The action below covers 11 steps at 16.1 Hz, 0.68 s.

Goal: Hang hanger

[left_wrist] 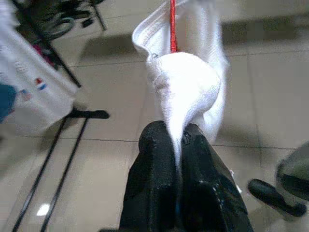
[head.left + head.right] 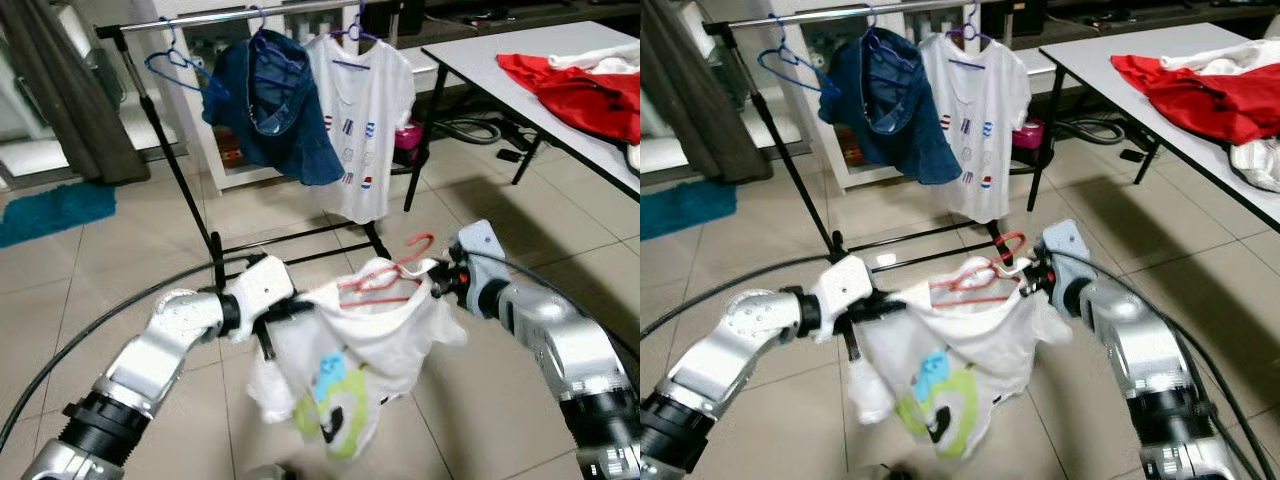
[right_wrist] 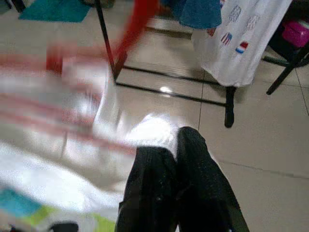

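Left eye view shows a white T-shirt with a blue and green print stretched between both arms at picture centre, hanging above the tiled floor. A red hanger sits in the shirt's neck, its hook pointing toward one o'clock. The left claw holds the shirt's shoulder at nine o'clock of the garment; in the left wrist view its black fingers are pressed together with white cloth pinched between them. The right claw holds the other shoulder at three o'clock, just beside the hanger's hook; the right wrist view shows its fingers closed on white fabric, the hanger there only a red blur.

Beyond, at twelve o'clock, stands a clothes rack carrying an empty blue hanger, a blue denim garment and a white printed T-shirt. At two o'clock a white worktop bears a red garment.
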Available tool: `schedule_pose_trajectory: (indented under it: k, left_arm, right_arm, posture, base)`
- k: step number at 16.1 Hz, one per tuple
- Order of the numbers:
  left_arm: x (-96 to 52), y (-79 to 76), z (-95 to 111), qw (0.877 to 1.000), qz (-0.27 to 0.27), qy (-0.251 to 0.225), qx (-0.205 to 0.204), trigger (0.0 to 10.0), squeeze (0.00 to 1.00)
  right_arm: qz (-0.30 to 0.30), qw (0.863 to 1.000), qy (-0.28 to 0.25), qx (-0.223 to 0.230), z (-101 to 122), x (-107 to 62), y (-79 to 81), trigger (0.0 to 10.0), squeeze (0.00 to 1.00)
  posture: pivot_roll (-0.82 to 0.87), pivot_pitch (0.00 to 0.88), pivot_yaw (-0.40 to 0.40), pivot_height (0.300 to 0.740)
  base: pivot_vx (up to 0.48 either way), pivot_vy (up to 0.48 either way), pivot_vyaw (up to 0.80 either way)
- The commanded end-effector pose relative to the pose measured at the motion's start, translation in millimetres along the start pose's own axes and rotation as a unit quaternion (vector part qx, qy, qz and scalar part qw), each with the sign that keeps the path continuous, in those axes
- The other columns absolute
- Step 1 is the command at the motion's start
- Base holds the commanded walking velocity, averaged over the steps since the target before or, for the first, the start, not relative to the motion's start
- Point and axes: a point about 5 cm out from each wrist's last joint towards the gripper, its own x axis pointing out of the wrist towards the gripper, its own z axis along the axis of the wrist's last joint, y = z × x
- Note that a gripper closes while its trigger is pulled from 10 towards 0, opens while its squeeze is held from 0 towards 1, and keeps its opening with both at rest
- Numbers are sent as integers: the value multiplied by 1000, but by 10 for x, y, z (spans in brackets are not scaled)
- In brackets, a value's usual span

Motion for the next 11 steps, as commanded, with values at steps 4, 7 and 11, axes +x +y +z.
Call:
schedule_pose_trajectory:
  k: [4, 7, 11]
  left_arm:
    - [-199, 360, 132, 995, 91, -43, 8, 0, 0]
    - [-174, 356, 238, 993, 79, -85, 4, 0, 0]
    - [-229, 358, 273, 991, 57, -115, 24, 0, 0]
  right_arm:
    - [12, 1000, -12, 19, -36, -110, 118, 10000, 1000]
    - [100, 993, -59, 9, 45, -119, 479, 10000, 1000]
    - [93, 982, -157, -54, 344, -228, 309, 10000, 1000]
  posture:
    - [-136, 0, 72, 740]
    - [-142, 0, 78, 740]
    - [-149, 0, 81, 740]
  base:
    - [0, 0, 0]
    - [0, 0, 0]
    - [0, 0, 0]
